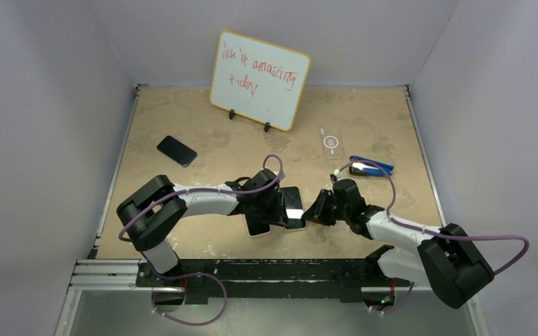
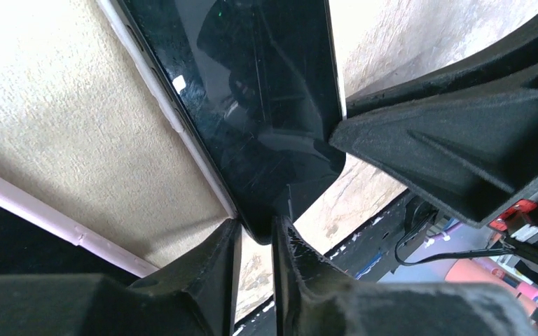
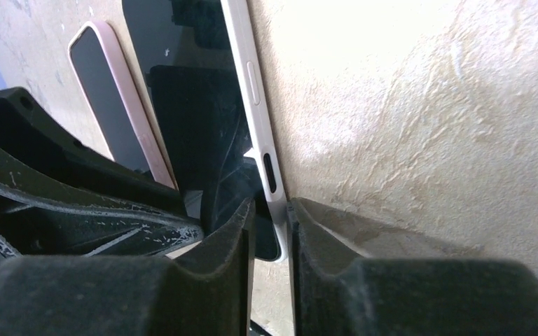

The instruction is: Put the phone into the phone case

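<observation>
A black-screened phone (image 1: 293,203) with a pale rim sits near the table's front middle, held between both grippers. My left gripper (image 1: 279,210) is shut on its corner, with the jaws pinching the dark glass (image 2: 252,84) at the left gripper (image 2: 256,227). From the other side my right gripper (image 1: 314,212) is shut on the phone's white edge (image 3: 256,105), close to a slot in the rim, at the right gripper (image 3: 272,206). A pink-rimmed phone lies flat beside it, partly under the left arm.
A clear case (image 1: 330,142) lies at the back right, with a blue object (image 1: 373,166) just in front of it. Another dark phone (image 1: 176,150) rests at the back left. A whiteboard (image 1: 259,79) stands against the rear wall.
</observation>
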